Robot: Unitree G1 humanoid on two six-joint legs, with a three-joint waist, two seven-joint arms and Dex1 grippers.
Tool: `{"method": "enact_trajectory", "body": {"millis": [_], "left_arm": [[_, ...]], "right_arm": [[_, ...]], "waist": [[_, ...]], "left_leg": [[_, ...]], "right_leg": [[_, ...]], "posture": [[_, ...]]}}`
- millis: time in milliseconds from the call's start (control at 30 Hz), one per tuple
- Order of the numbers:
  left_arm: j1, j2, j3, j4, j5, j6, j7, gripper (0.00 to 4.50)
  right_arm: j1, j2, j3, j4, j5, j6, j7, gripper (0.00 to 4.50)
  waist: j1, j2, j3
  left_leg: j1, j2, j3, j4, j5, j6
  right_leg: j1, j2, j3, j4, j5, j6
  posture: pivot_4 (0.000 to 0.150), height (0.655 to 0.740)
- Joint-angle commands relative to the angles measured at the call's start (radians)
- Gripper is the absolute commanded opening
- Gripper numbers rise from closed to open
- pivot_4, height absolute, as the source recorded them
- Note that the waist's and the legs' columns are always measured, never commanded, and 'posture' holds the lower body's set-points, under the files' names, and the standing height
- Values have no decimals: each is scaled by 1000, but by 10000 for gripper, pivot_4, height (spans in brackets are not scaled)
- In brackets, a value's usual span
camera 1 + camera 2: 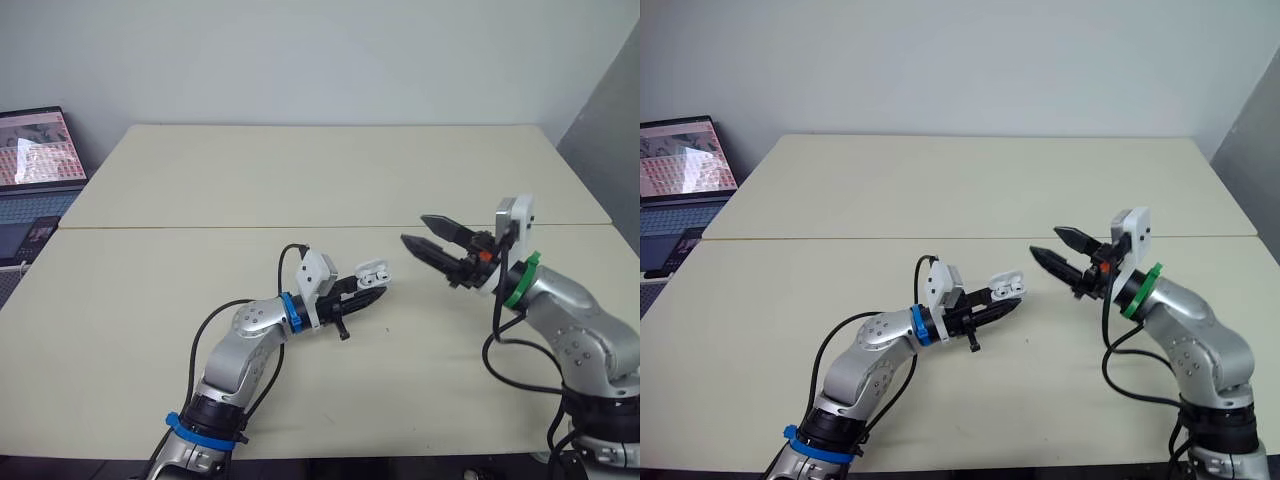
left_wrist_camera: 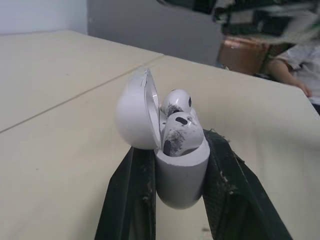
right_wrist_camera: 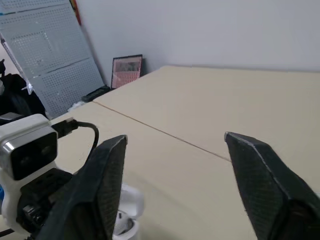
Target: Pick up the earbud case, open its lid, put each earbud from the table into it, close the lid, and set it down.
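The left tool (image 1: 376, 291) clamps the earbud case (image 2: 181, 172) over the table (image 1: 300, 180), lid open, two earbuds (image 2: 180, 134) seemingly seated inside. The right tool (image 1: 415, 229) hangs nearby, spread wide, empty.

Beige table (image 1: 300, 170) w/ seam (image 1: 200, 227) across; pale wall (image 1: 300, 60) at 12 o'clock; laptop (image 1: 35, 165) at 10; grey panel (image 1: 612, 140) at 2.

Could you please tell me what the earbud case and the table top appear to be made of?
The case is probably hard plastic, white and smooth, with a soft sheen on its open lid. The table top looks like matte laminate or painted board, uniform beige with no grain.
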Motion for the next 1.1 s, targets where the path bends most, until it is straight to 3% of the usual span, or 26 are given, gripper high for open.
{"method": "enact_trajectory", "body": {"millis": [33, 200, 633, 900, 1100], "left_arm": [[-42, 22, -11, 6, -57, -20, -135, 8069], [-78, 18, 0, 52, -69, -26, -183, 8069], [-90, 11, -24, 63, -50, 35, -167, 8069], [-85, 10, -33, 64, -38, 36, -166, 8069], [-85, 7, -40, 67, -38, 30, -170, 8069]], "right_arm": [[-43, -67, 47, 71, -13, 31, 120, 18534], [-70, -115, 138, 145, -94, -44, 276, 434], [-40, -154, 152, 47, -47, -12, 447, 434], [-7, -173, 157, -5, -55, -3, 450, 434], [-79, -93, 81, -6, 44, 45, 366, 434]], "waist": [[0, 0, 0], [-2, 0, 0], [-2, 0, 0], [-1, 0, 0], [-3, 0, 0]], "left_leg": [[0, 0, 0, 0, 0, 0], [0, 0, 1, 0, 0, 0], [-1, 1, -1, 0, 0, 0], [-1, 1, -1, 0, 0, 0], [0, 1, -1, 0, 0, 0]], "right_leg": [[0, 0, 0, 0, 0, 0], [0, 0, 0, 0, 0, 0], [0, 0, 0, -1, 0, 0], [0, 0, 0, -1, 0, 0], [0, 0, 1, 0, 0, 0]], "posture": [[1500, 7400], [1500, 7400], [1500, 7400], [1500, 7400], [1500, 7400]]}}
